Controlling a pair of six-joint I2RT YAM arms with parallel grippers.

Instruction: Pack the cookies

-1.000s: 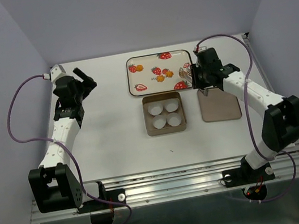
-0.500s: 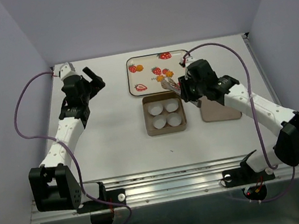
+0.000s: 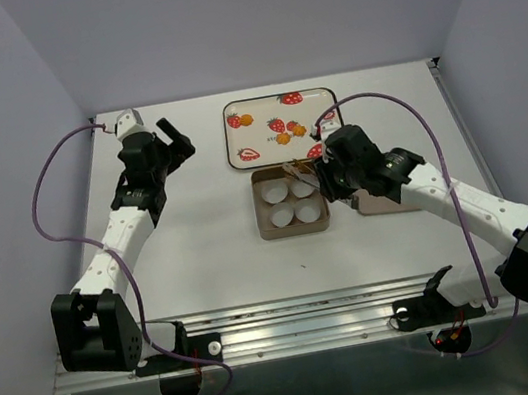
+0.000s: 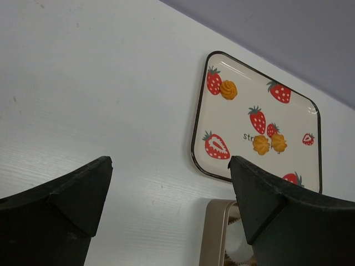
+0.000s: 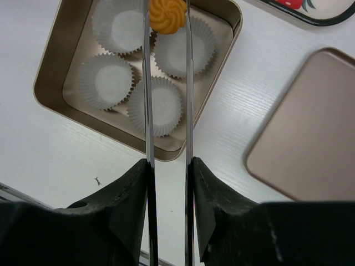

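Right end effector [image 5: 168, 166] is clamped on tongs [image 5: 147, 111], long axis toward 10 o'clock. The tips pinch one cookie [image 5: 168, 14], a swirled orange-yellow round, above the paper cups [image 5: 199, 47] in the box [image 5: 52, 64]. Left end effector [image 4: 171, 166] gapes wide over the worktop [image 4: 111, 83]; the remaining cookies [image 4: 260, 144] sit on the tray [image 4: 198, 122] at its 3 o'clock.

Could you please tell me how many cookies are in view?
4 cookies. Three lie on the strawberry tray: one near its far-left corner, two side by side near its middle. The fourth is pinched in the right gripper's tongs above the tin.
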